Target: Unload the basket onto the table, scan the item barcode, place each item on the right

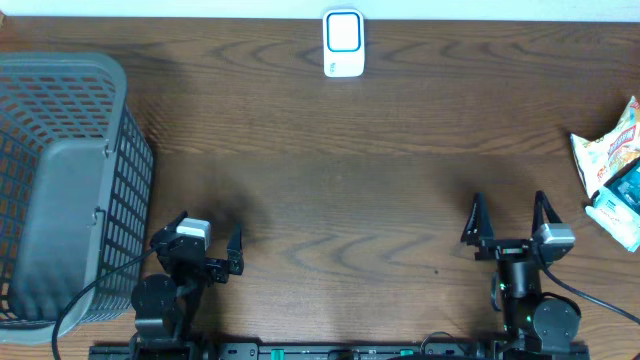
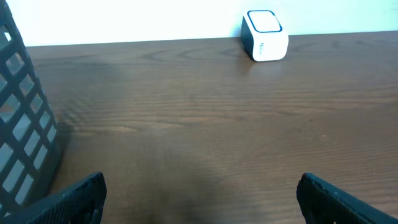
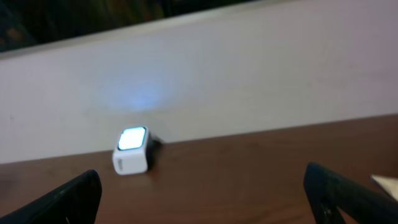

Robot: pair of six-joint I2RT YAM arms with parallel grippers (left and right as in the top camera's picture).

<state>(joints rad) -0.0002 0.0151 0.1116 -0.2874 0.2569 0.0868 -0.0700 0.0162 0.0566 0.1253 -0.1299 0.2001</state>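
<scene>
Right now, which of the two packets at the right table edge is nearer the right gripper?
The blue and white packet, on the robot's side; the white and orange packet lies beyond it, farther from the right gripper.

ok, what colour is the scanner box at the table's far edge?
White scanner, with a blue outline around its top face; the overhead view shows it best.

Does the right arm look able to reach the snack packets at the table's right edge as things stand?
Probably yes. The right gripper is open and empty, and only bare table lies between it and the snack packets to its right. They run past the frame's edge, so reach is uncertain.
</scene>
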